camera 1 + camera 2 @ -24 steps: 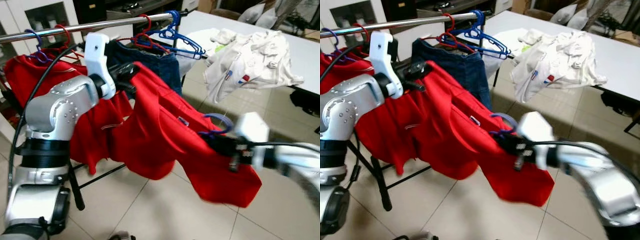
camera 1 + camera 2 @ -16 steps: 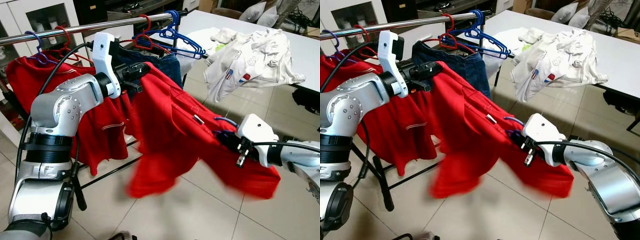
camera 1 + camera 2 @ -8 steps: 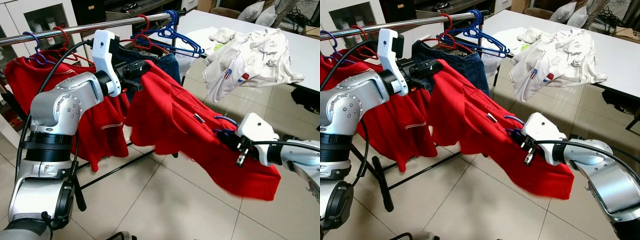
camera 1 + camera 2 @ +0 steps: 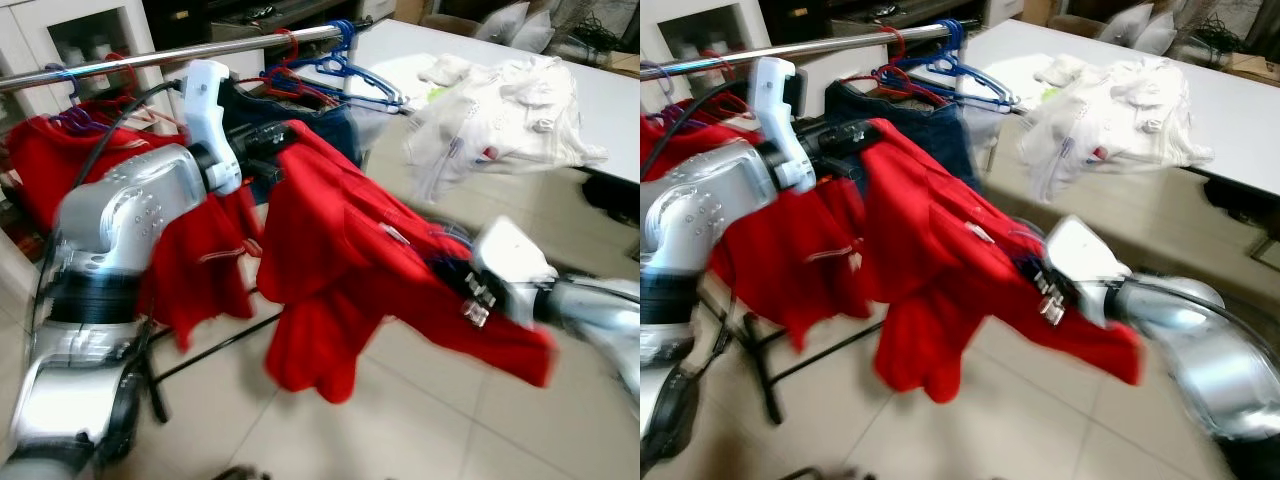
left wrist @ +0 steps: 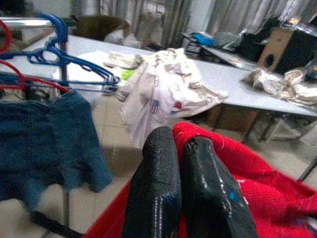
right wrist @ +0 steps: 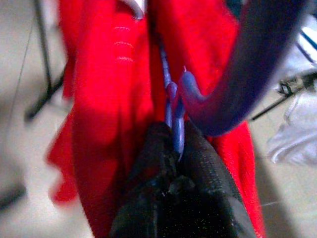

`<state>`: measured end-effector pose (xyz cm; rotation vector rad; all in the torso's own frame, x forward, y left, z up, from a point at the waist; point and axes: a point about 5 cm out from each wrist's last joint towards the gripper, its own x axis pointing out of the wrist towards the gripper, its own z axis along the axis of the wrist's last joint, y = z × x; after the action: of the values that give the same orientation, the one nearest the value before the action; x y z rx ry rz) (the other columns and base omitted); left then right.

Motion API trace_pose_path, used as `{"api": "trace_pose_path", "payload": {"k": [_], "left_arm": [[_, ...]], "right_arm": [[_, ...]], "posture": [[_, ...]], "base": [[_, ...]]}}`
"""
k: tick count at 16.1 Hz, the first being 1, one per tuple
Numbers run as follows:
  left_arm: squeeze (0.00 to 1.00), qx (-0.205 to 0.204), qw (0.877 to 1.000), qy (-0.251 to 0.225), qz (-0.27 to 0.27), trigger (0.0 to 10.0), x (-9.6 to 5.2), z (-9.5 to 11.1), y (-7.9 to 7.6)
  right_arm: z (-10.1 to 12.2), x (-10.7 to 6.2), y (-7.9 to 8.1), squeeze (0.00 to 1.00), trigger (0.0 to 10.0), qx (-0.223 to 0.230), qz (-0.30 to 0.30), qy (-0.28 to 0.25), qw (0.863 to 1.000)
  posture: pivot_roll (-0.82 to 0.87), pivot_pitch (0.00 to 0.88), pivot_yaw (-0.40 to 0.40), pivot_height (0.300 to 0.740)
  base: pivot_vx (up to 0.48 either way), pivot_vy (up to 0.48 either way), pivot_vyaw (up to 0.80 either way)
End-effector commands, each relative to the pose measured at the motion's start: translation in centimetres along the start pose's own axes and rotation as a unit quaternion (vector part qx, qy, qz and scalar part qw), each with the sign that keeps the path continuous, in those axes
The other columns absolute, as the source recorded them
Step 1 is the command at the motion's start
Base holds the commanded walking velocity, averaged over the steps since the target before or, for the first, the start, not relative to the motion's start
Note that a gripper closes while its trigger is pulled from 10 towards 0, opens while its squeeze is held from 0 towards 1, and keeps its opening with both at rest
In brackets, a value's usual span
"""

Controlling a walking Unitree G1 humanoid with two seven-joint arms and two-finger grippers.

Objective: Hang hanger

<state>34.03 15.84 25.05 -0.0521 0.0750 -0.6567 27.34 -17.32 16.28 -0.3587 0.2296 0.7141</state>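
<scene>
The left arm is raised and bent, its left end effector [image 5: 185, 163] just below the metal rail [image 4: 200, 50], its 2 fingers clenched on the upper edge of a red garment [image 4: 340, 250]; the right arm reaches forward lower down, the right end effector [image 6: 174, 148] clamped on the neck of a purple hanger [image 6: 233, 74] whose hook curves above the fingers; the garment sags between both, in front of the rack; white clothes [image 4: 500, 120] lie on the worktop [image 4: 610, 120] behind.

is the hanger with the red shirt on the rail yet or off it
Off it. The right gripper pinches the purple hanger low, away from the rail; the left gripper holds the red shirt up.
</scene>
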Motion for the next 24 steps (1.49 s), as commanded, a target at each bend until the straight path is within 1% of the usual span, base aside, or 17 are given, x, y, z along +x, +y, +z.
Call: {"api": "trace_pose_path", "payload": {"k": [1, 4, 6, 7, 8, 10, 11, 13, 14, 15, 16, 17, 18, 20, 21, 22, 24], "left_arm": [[0.0, 0.021, 0.999, 0.046, 0.005, 0.0, -0.1, -2.9, -0.9], [0.0, 0.025, 0.999, 0.044, 0.004, 0.0, -0.1, -2.8, -1.0], [0.0, 0.035, 0.998, 0.05, 0.012, 0.0, -0.3, -3.2, -0.9], [0.0, 0.042, 0.998, 0.048, 0.023, 0.0, -0.4, -3.4, -0.8], [0.0, 0.046, 0.998, 0.041, 0.031, 0.0, -0.4, -3.2, -0.7], [0.0, 0.048, 0.998, 0.026, 0.037, 0.0, -0.5, -2.5, -0.4], [0.0, 0.073, 0.996, 0.02, 0.05, 0.0, -0.8, -1.4, 0.4], [0.0, 0.076, 0.996, 0.005, 0.044, 0.0, -1.0, 0.0, 0.7], [0.0, 0.071, 0.997, -0.003, 0.04, 0.0, -1.1, 0.4, 0.7], [0.0, 0.071, 0.997, -0.005, 0.032, 0.0, -1.1, 0.8, 0.4], [0.0, 0.077, 0.997, -0.005, 0.022, 0.0, -1.0, 1.0, 0.0], [0.0, 0.076, 0.997, -0.003, 0.014, 0.0, -0.9, 0.8, -0.3], [0.0, 0.086, 0.996, 0.011, 0.014, 0.0, -0.7, 0.2, -0.5], [0.0, 0.106, 0.994, 0.034, 0.02, 0.0, -0.5, -0.6, -0.4], [0.0, 0.113, 0.992, 0.043, 0.031, 0.0, -0.6, -0.8, -0.1], [0.0, 0.116, 0.991, 0.046, 0.038, 0.0, -0.6, -0.9, 0.1], [0.0, 0.123, 0.989, 0.051, 0.063, 0.0, -1.0, -0.8, 1.4]], "right_arm": [[0.9, 1.2, 0.3, 0.0, 10.0, 0.037, -0.018, -0.05, 0.998], [1.2, 1.6, 0.5, 0.0, 10.0, 0.037, -0.009, -0.057, 0.998], [1.6, 1.7, 1.2, 0.0, 10.0, 0.025, 0.018, -0.076, 0.997], [1.4, 1.6, 2.0, 0.0, 10.0, 0.012, 0.052, -0.065, 0.996], [0.9, 1.4, 2.3, 0.0, 10.0, -0.011, 0.062, -0.045, 0.997], [0.5, 1.2, 2.2, 0.0, 10.0, -0.002, 0.066, -0.037, 0.997], [-1.0, 0.8, 1.4, 0.0, 10.0, -0.067, 0.047, 0.039, 0.996], [-2.7, 0.1, 0.5, 0.0, 10.0, -0.14, 0.035, 0.12, 0.982], [-3.1, -0.1, 0.6, 0.0, 10.0, -0.126, 0.042, 0.135, 0.982], [-3.6, -0.6, 0.6, 0.0, 10.0, -0.167, 0.046, 0.17, 0.97], [-3.2, -0.5, 0.7, 0.0, 10.0, -0.135, 0.035, 0.152, 0.979], [-2.4, -0.3, 1.3, 0.0, 10.0, -0.066, 0.046, 0.115, 0.99], [-1.6, -0.3, 1.4, 0.0, 10.0, -0.095, 0.05, 0.084, 0.991], [0.1, -0.4, 1.0, 0.0, 10.0, -0.064, 0.027, 0.026, 0.997], [1.3, -0.9, 0.8, 0.0, 10.0, -0.046, 0.027, -0.013, 0.998], [1.9, -1.3, 0.6, 0.0, 10.0, -0.033, 0.028, -0.035, 0.998], [3.8, -3.2, -0.1, 0.0, 10.0, 0.022, 0.051, -0.127, 0.99]], "posture": [[0.01, 0.002, -0.022, 0.74], [0.02, 0.001, -0.029, 0.74], [0.01, 0.006, -0.027, 0.74], [0.01, 0.008, -0.029, 0.74], [0.01, 0.006, -0.033, 0.74], [0.01, 0.008, -0.038, 0.74], [0.01, 0.011, -0.042, 0.74], [0.01, 0.013, -0.043, 0.74], [0.01, 0.016, -0.041, 0.74], [0.01, 0.019, -0.044, 0.74], [0.01, 0.019, -0.043, 0.74], [0.01, 0.02, -0.043, 0.74], [0.01, 0.022, -0.042, 0.74], [0.01, 0.022, -0.039, 0.74], [0.01, 0.022, -0.038, 0.74], [0.01, 0.022, -0.038, 0.74], [0.01, 0.018, -0.034, 0.74]], "base": [[0.0, 0.0, 0.0], [0.0, 0.0, 0.0], [0.0, 0.0, 0.0], [0.0, 0.0, 0.0], [0.0, 0.0, 0.0], [0.0, 0.0, 0.0], [0.0, 0.0, 0.0], [0.0, 0.0, 0.0], [0.0, 0.0, 0.0], [0.0, 0.0, 0.0], [0.0, 0.0, 0.0], [0.0, 0.0, 0.0], [0.0, 0.0, 0.0], [0.0, 0.0, 0.0], [0.0, 0.0, 0.0], [0.0, 0.0, 0.0], [0.0, 0.0, 0.0]]}}
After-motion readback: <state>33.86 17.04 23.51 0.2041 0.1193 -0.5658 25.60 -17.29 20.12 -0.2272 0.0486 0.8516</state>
